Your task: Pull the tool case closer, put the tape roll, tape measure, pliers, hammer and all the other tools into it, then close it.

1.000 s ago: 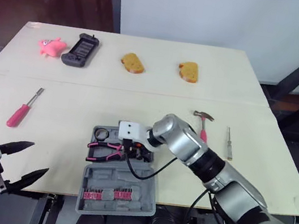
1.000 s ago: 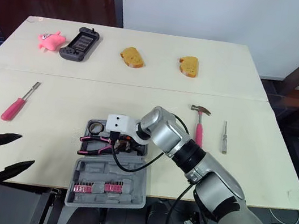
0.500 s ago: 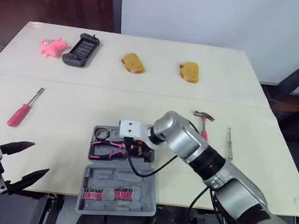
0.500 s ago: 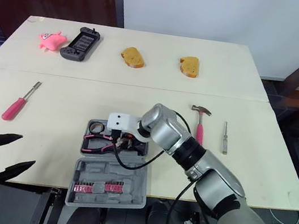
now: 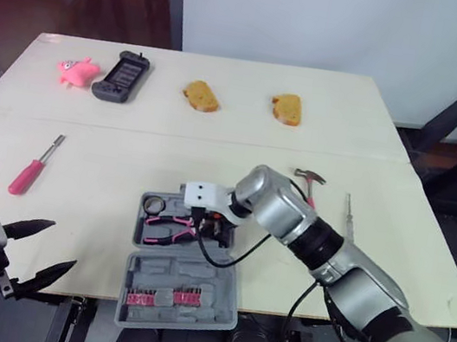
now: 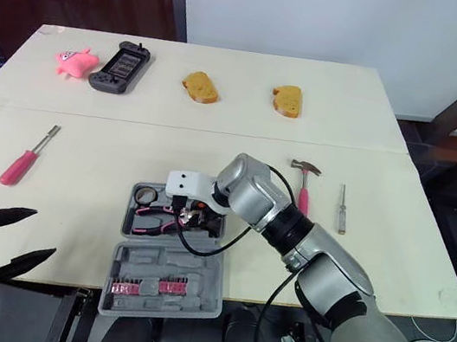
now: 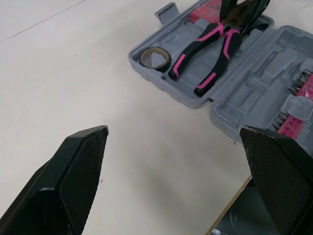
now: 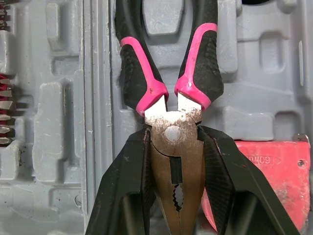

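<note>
The grey tool case [image 5: 179,281] lies open at the table's front middle. Pink-handled pliers [image 5: 168,229] lie in its far half, and my right gripper [image 5: 211,225] is shut on their metal head [image 8: 172,132]. A tape roll [image 5: 153,204] sits in the case's far left corner. The red tape measure [image 8: 264,166] lies in the case just beside the gripper. The hammer [image 5: 307,177] rests on the table behind my right arm. A pink screwdriver [image 5: 28,174] lies at the left. My left gripper [image 7: 173,129] hangs open off the front left edge, holding nothing.
A thin metal tool [image 5: 349,217] lies right of the hammer. A row of bits [image 5: 161,298] fills the case's near half. Along the far side sit a pink toy [image 5: 77,70], a black handheld [image 5: 121,76] and two bread slices [image 5: 201,95].
My right gripper has shifted the pliers slightly right within the case. The left gripper has sunk a little lower.
</note>
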Robot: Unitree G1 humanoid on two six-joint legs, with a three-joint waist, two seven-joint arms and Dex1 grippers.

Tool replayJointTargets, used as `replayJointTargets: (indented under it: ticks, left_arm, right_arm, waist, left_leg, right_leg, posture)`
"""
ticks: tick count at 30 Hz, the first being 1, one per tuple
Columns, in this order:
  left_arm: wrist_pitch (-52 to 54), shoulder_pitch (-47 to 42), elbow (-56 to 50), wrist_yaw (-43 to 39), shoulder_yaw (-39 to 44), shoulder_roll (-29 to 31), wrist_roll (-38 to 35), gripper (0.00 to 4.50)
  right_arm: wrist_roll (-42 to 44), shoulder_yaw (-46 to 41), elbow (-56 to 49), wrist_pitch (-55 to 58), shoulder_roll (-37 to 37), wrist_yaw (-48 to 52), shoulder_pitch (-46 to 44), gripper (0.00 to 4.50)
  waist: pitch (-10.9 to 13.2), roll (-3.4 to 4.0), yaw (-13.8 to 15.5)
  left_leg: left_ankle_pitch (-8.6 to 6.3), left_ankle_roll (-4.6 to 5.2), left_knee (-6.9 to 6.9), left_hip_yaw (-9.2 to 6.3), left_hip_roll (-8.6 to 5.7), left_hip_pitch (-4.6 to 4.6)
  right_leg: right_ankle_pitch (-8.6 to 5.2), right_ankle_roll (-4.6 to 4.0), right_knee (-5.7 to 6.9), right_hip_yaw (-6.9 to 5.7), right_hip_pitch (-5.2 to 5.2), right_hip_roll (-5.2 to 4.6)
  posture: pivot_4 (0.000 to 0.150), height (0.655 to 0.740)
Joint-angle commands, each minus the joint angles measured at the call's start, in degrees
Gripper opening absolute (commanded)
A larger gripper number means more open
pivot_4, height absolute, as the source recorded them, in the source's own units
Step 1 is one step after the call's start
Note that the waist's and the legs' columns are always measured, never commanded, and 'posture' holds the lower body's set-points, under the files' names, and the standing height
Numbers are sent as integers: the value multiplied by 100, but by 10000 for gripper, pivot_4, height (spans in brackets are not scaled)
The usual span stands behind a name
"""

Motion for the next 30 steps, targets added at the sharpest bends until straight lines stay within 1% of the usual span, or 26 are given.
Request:
replayJointTargets:
  ticks: [1, 14, 16, 18, 21, 24, 27, 28, 30]
  left_arm:
    - [-141, 44, 25, -20, 89, -5, 0, 45000]
    - [-110, 3, 48, -6, 43, 39, 2, 45000]
    - [-115, -5, 62, -8, 39, 41, 5, 45000]
    - [-111, -7, 65, -13, 35, 47, 3, 45000]
    - [-102, -13, 64, -19, 35, 57, -1, 45000]
    - [-93, -21, 61, -27, 45, 66, -17, 45000]
    - [-89, -48, 50, -48, 20, 73, -40, 45000]
    - [-97, -57, 45, -62, 7, 72, -44, 45000]
    - [-81, -92, 72, -84, -23, 82, -51, 45000]
  right_arm:
    - [-3, -59, -14, 97, 240, -51, -132, 9656]
    - [104, -208, 37, 363, 500, -146, -158, 9656]
    - [117, -231, 5, 377, 483, -139, -160, 20127]
    - [193, -312, -161, 471, 401, -68, -212, 27334]
    - [387, -573, -457, 605, 219, 82, -323, 42494]
    - [757, -984, -909, 679, 18, 209, -306, 42494]
    - [951, -1523, -1192, 186, 97, -254, 25, 42494]
    - [994, -1681, -1248, -22, 149, -435, 184, 42494]
    - [915, -1837, -1346, -999, 190, -845, 626, 42494]
  waist:
    - [0, 0, -7]
    - [0, 0, -8]
    - [0, 0, -5]
    - [0, 0, 5]
    - [0, 1, 11]
    - [0, 0, 24]
    - [-1, -1, 17]
    - [-2, -3, 16]
    - [-2, -4, 17]
  left_leg:
    - [0, 0, -1, 0, 0, 0]
    - [0, 0, -3, 0, 1, 0]
    - [0, 0, -3, 0, 0, 0]
    - [0, 0, -3, 0, 0, 0]
    - [0, 0, -2, 0, 0, -1]
    - [0, 0, 0, 0, 0, -1]
    - [0, -1, -1, 0, 0, -1]
    - [0, -1, -1, 0, 0, -1]
    - [0, -1, -3, 0, 0, -1]
  right_leg:
    - [0, 0, 0, 0, 0, 0]
    - [0, 0, 0, 0, -2, 1]
    - [0, 0, 0, 0, -2, 1]
    - [0, -1, 0, 0, -2, 0]
    - [0, 0, 0, 0, -1, -1]
    - [0, 0, -1, 0, 0, -2]
    - [-1, -1, -2, 0, 1, -2]
    - [-1, -1, -2, 0, 1, -1]
    - [-1, 0, -2, -1, 1, -1]
  posture:
    - [1500, 7400]
    - [1500, 7400]
    - [1500, 7400]
    - [1500, 7400]
    - [1500, 7400]
    - [1500, 7400]
    - [1500, 7400]
    - [1500, 7400]
    - [1500, 7400]
